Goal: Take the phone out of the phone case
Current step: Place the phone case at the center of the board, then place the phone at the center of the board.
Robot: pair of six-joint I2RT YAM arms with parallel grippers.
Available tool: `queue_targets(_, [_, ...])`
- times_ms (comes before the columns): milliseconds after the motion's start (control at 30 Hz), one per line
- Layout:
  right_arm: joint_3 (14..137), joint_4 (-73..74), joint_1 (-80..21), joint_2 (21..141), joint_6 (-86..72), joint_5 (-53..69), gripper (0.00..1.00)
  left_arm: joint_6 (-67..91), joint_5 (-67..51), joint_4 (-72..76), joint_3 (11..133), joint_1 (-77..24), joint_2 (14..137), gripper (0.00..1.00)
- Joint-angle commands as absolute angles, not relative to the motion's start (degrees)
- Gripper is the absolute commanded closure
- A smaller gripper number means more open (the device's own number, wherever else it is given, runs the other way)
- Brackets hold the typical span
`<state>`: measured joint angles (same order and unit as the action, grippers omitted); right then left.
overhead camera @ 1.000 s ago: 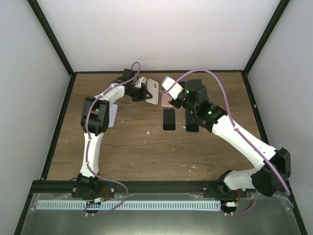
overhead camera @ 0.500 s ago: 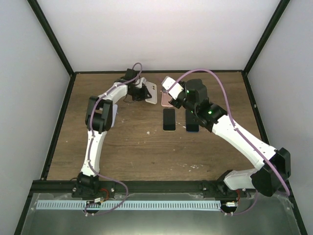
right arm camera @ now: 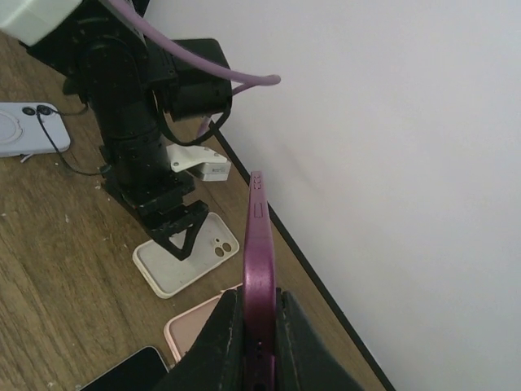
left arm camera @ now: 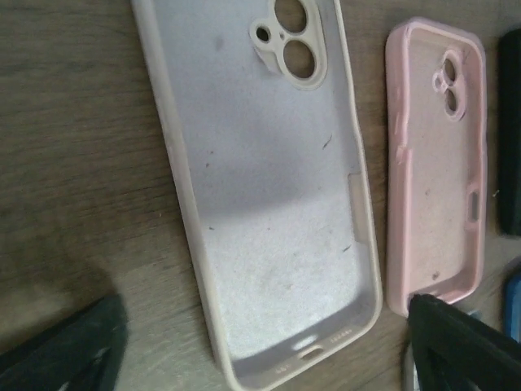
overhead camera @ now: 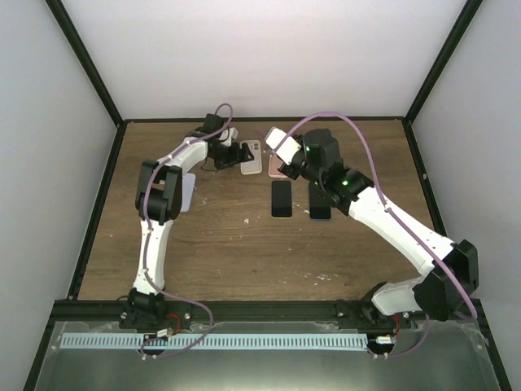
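Our left gripper (left arm camera: 264, 305) hangs with its fingers spread wide apart, gripping nothing. Between them a cream phone case (left arm camera: 269, 187) lies flat on the table (overhead camera: 220, 252), hollow side up, with nothing in it. Just beside it, on the side toward the right arm, lies a pink case (left arm camera: 435, 163), also hollow side up and with nothing inside. Our right gripper (right arm camera: 259, 322) is pressed together on a purple phone (right arm camera: 259, 236), pinching its lower end so that it stands upright and edge-on above the far part of the table, side buttons showing. From this angle we cannot tell whether it sits in a case. Nearer the arm bases, a black phone (overhead camera: 281, 199) and a second dark phone (overhead camera: 320, 204) lie flat, side by side. A pale case (right arm camera: 32, 130) rests well apart, by the left arm's elbow.
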<state>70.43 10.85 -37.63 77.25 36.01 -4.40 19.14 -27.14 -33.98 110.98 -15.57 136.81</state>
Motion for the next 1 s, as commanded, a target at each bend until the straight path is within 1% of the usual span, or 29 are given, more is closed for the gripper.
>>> queue_targets(0, [74.4, 7.3, -37.4, 77.8, 38.1, -4.4, 0.99, 18.7, -25.8, -32.7, 106.6, -14.7, 130.1, 0.01])
queue_targets(267, [78.1, 6.7, -37.9, 82.4, 41.5, -7.1, 0.99, 20.2, -28.2, -26.0, 90.7, -10.5, 111.5, 0.0])
queue_targets(367, [78.1, 3.0, -39.4, 83.3, 44.7, -10.5, 0.99, 21.4, -32.4, -25.1, 86.5, -7.7, 103.2, 0.0])
queue_targets(533, [77.4, -3.6, -42.9, 85.4, 50.7, -16.6, 0.99, 26.8, -42.8, -19.8, 78.0, -2.3, 91.0, 0.0])
queue_targets(733, [74.5, -12.7, -47.9, 87.3, 57.9, -22.1, 0.99, 33.9, -52.6, -15.5, 72.4, 1.6, 80.8, 0.0])
queue_targets(867, [70.9, -20.4, -51.5, 88.2, 64.2, -25.4, 0.99, 37.0, -54.9, -15.9, 69.9, 1.9, 76.0, 0.0])
queue_targets(967, [67.8, -26.7, -54.2, 88.6, 70.2, -26.9, 0.99, 41.6, -56.9, -12.3, 66.5, 2.0, 73.5, 0.0])
